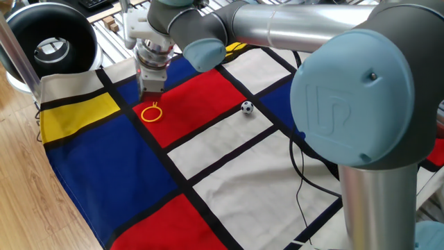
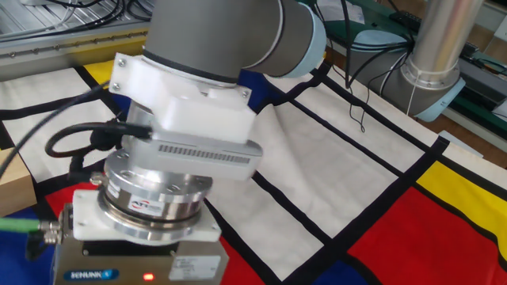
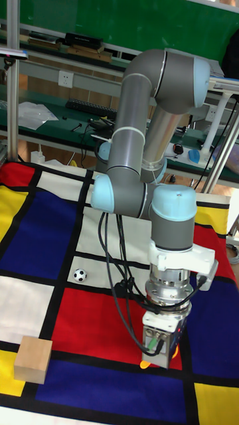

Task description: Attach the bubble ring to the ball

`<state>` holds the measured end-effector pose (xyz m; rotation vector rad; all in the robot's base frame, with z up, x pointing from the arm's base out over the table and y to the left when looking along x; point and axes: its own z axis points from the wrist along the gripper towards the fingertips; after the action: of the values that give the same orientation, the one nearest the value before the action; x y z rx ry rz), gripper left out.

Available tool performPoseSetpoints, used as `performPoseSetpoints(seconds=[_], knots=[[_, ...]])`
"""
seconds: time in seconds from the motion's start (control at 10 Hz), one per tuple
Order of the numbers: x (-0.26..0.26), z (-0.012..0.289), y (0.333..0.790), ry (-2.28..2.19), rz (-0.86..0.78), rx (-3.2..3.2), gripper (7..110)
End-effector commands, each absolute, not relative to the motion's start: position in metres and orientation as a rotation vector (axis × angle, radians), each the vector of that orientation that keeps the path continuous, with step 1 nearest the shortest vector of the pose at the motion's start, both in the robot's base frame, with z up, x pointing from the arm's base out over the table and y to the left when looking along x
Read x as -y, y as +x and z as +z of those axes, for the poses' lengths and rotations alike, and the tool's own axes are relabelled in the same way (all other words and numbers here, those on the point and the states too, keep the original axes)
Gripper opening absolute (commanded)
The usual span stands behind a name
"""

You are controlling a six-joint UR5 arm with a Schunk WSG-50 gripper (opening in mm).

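Note:
The bubble ring (image 1: 152, 113), a thin yellow loop with a short handle, lies flat on the checked cloth where a red field meets a blue one. My gripper (image 1: 153, 90) hangs just above its handle, pointing down at a slant, and its fingers are too small and hidden to read. In the tall fixed view only a yellow sliver of the bubble ring (image 3: 144, 364) shows under the gripper (image 3: 159, 355). The ball (image 1: 247, 107), small and black-and-white, rests on a white field well to the right, also seen as the ball (image 3: 79, 274) in the tall view. The other fixed view shows only the gripper's body.
A tan wooden cube (image 3: 33, 359) stands on the cloth near the yellow strip. A black round device (image 1: 48, 35) sits beyond the cloth's far left corner. A thin black cable (image 1: 298, 180) trails over the white fields. The cloth's left edge (image 1: 66, 180) drops to wooden floor.

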<state>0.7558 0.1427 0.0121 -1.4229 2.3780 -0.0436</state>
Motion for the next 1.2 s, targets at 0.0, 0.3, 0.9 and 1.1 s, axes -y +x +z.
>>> performPoseSetpoints(seconds=[0.0, 0.3, 0.9, 1.1], knots=[[-0.136, 0.007, 0.756, -1.364, -0.027, -2.422, 7], [-0.142, 0.0, 0.761, -1.302, 0.01, -2.435, 7], [-0.14, -0.01, 0.743, -1.31, 0.053, -2.524, 7], [-0.141, -0.01, 0.742, -1.308, 0.059, -2.529, 7]])
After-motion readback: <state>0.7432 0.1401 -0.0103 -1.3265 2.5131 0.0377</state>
